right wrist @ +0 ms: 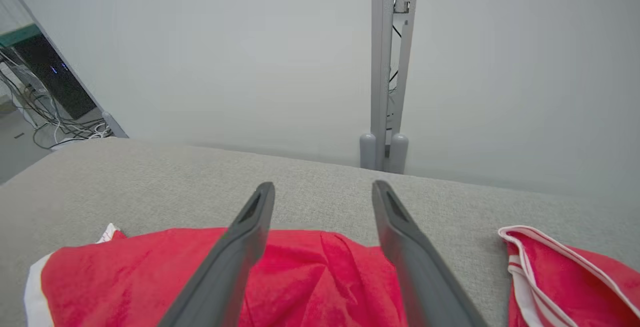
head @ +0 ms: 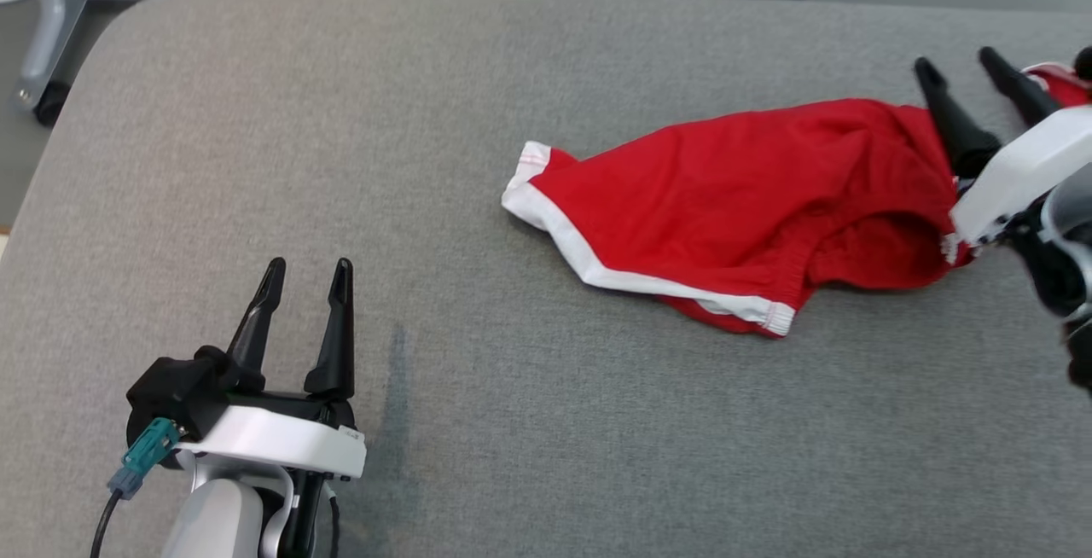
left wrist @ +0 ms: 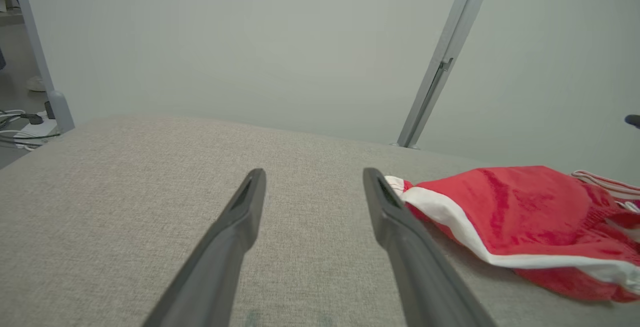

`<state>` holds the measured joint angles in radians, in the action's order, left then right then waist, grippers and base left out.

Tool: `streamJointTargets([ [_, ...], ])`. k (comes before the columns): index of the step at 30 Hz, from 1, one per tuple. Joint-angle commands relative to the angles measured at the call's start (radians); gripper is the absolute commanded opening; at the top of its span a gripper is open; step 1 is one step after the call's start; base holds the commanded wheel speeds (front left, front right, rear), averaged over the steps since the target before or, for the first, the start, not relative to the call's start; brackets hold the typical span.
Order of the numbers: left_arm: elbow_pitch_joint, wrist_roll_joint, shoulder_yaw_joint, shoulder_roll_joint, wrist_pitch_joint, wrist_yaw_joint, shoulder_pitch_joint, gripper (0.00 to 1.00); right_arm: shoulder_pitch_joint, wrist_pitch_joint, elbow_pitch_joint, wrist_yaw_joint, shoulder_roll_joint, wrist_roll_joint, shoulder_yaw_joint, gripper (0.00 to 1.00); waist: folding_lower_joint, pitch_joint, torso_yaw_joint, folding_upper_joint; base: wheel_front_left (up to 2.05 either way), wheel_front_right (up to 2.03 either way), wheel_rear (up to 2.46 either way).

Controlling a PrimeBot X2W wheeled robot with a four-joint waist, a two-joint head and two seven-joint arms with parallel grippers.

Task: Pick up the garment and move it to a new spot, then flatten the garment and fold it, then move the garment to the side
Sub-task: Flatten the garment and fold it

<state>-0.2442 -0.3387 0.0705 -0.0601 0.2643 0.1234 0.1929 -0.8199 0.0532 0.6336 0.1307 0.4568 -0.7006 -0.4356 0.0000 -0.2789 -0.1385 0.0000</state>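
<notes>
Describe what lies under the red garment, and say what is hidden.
The red garment lies on the grey cushioned surface, which shows beside it. Its own lower layer peeks out at the near hem. The patch directly beneath is covered.

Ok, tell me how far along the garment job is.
Seemingly done: the red garment lies ungripped on the grey cushion. In hand: right hand open over its end, left hand open, apart. Left: it is rumpled, so flattening, folding, moving aside.
</notes>
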Motion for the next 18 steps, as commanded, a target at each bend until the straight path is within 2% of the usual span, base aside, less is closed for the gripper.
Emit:
streamJointTargets([
  [1, -0.005, 0.007, -0.009, -0.006, -0.001, 0.005, -0.008, 1.0, 0.032, -0.06, -0.009, 0.0, -0.006, 0.006, -0.018, 1.0, 0.0, 0.043, 0.033, 0.0, 0.0, 0.0, 0.0],
  [8, 0.004, 0.021, -0.041, -0.009, -0.001, 0.005, -0.063, 1.0, 0.199, -0.272, -0.126, 0.0, -0.045, -0.015, -0.022, 1.0, 0.0, 0.144, 0.11, 0.0, 0.0, 0.0, 0.0],
  [13, 0.025, 0.031, -0.073, -0.011, -0.001, -0.003, -0.102, 1.0, 0.35, -0.314, -0.219, 0.0, -0.095, 0.033, 0.05, 1.0, 0.0, 0.189, 0.157, 0.0, 0.0, 0.0, 0.0],
  [18, 0.045, 0.042, -0.101, -0.015, -0.001, -0.007, -0.132, 1.0, 0.522, -0.319, -0.368, 0.0, -0.181, 0.152, 0.193, 1.0, 0.0, 0.212, 0.182, 0.0, 0.0, 0.0, 0.0],
])
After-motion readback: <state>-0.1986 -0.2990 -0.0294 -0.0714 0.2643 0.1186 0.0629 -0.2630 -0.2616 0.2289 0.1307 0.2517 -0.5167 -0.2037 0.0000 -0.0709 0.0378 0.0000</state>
